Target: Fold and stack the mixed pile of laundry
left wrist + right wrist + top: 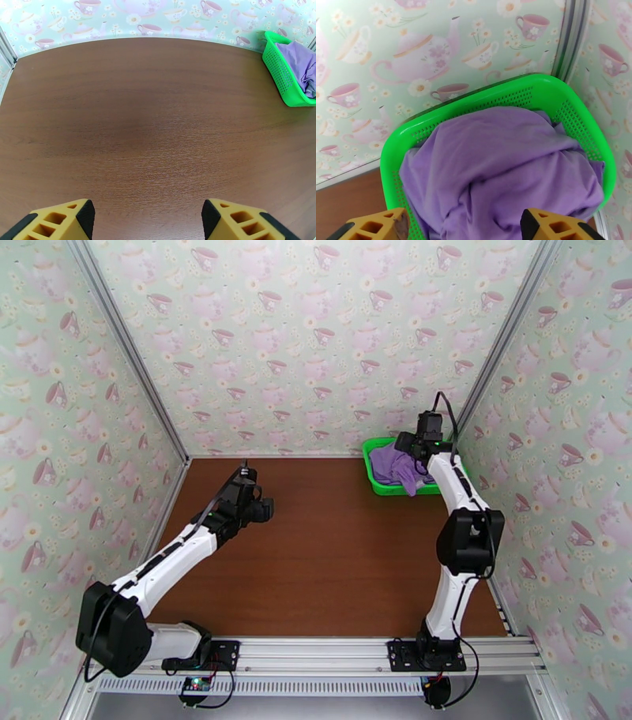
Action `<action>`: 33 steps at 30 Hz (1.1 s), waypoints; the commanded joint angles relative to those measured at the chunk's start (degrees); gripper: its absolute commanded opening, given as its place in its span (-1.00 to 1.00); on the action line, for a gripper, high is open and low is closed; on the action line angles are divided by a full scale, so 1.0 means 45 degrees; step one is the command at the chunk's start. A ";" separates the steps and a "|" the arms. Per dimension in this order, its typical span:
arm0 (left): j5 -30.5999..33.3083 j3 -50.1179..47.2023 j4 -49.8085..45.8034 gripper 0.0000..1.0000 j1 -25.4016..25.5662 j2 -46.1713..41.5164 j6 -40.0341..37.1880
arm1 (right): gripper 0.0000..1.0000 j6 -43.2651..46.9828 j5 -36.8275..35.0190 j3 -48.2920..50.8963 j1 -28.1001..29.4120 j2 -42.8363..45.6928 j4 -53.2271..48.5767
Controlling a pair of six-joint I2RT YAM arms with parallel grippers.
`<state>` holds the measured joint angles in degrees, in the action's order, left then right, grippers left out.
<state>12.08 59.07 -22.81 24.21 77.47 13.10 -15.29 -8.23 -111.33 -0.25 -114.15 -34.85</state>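
Rail, brown tabletop, teacup wallpaper

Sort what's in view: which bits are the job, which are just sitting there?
Job:
- purple cloth, heaped in the green basket
- right gripper, open above the cloth

Just there:
- the green basket itself
- table
- left gripper, open over the table

High rear view, low wrist views, basket shared
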 commanded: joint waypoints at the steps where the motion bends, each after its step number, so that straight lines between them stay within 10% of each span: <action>1: -0.0351 -0.0236 0.0245 0.55 0.0090 -0.0041 0.0057 | 0.46 -0.0046 0.0403 -0.0014 0.0017 0.0464 -0.2237; 15: -0.0342 -0.0328 -0.0013 0.56 0.0090 -0.0206 0.0155 | -0.03 -0.0019 0.0845 0.0071 -0.0003 -0.1226 -0.2637; 23: -0.0340 -0.0260 -0.0090 0.56 0.0090 -0.0049 0.0155 | -1.00 -0.0144 0.1007 0.0051 -0.0027 -0.1342 -0.2465; 33: -0.0477 -0.0003 -0.0128 0.56 0.0090 0.0098 0.0173 | -1.00 -0.0223 0.1508 -0.1229 -0.0009 0.0868 -0.2821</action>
<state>11.07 58.35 -22.92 24.36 77.43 13.52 -15.88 -3.29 -111.55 -0.32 -117.36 -47.29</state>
